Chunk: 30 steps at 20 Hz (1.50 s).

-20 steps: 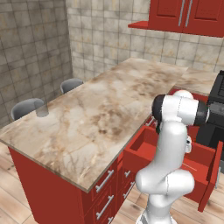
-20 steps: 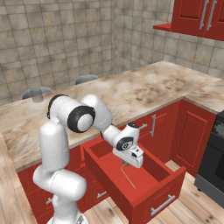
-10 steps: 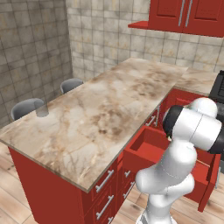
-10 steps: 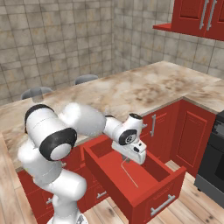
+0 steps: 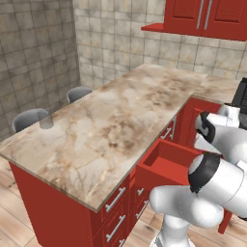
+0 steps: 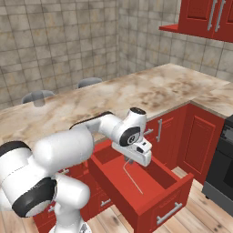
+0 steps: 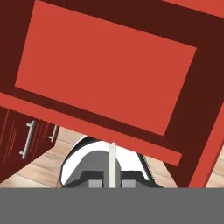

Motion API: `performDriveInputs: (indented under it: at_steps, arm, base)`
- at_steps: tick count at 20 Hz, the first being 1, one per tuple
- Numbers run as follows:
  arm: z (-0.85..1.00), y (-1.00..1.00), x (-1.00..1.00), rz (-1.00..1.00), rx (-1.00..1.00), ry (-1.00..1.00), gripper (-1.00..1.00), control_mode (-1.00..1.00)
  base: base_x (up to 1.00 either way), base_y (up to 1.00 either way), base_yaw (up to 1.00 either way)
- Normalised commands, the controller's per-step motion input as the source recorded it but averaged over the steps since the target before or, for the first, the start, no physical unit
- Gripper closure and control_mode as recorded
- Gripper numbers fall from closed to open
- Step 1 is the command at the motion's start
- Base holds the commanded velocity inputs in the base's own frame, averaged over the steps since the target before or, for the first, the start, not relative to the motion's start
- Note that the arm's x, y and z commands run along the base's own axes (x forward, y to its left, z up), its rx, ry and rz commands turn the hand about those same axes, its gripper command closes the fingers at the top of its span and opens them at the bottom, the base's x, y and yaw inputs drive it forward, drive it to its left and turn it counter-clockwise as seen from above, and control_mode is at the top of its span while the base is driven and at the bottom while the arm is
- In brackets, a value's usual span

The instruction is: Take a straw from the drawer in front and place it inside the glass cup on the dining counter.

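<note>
Straw (image 6: 133, 177) is hanging from the gripper (image 6: 127, 158) over the open drawer (image 6: 150, 200), its top end pinched between the jaws and its lower end slanting down toward the drawer's near right, close to the floor of the box; whether the tip is touching cannot be told. In the hand view the straw (image 7: 112, 164) is showing as a thin pale strip rising between the narrowed jaws, so the grip is reading as closed on it near one end, likely so the free length can go down into the cup first.

Glass cup (image 5: 46, 119) is standing well apart, at the far left corner of the dining counter (image 5: 116, 125), just beside its edge and in front of a grey stool (image 5: 29, 118).

Drawer walls are boxing the straw on all sides; open room is lying upward only. Judgement: a lift clear of the front wall is being called for before any swing left, and that wall is the thing most likely to snag the long free end.
</note>
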Motion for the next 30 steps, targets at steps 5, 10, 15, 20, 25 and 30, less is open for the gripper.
performDriveInputs:
  at_steps: [5,10,15,20,25,30]
  arm:
    - [0.53,0.00,-0.04,0.00,0.00,0.00,1.00,-1.00]
    - [0.36,-0.02,-0.03,0.00,0.00,0.00,1.00,-1.00]
    - [0.25,-0.12,-0.18,0.00,0.04,0.00,1.00,-1.00]
    - [0.23,-0.03,-0.25,0.01,0.03,0.00,1.00,-1.00]
    - [0.17,0.00,-0.30,0.01,0.02,0.00,1.00,-1.00]
    - [0.01,0.00,-0.27,0.01,0.03,0.00,1.00,-1.00]
  base:
    - [0.00,0.00,0.00]
    - [0.00,0.00,0.00]
    - [0.00,0.00,0.00]
    - [0.00,0.00,0.00]
    - [0.00,0.00,0.00]
    - [0.00,0.00,0.00]
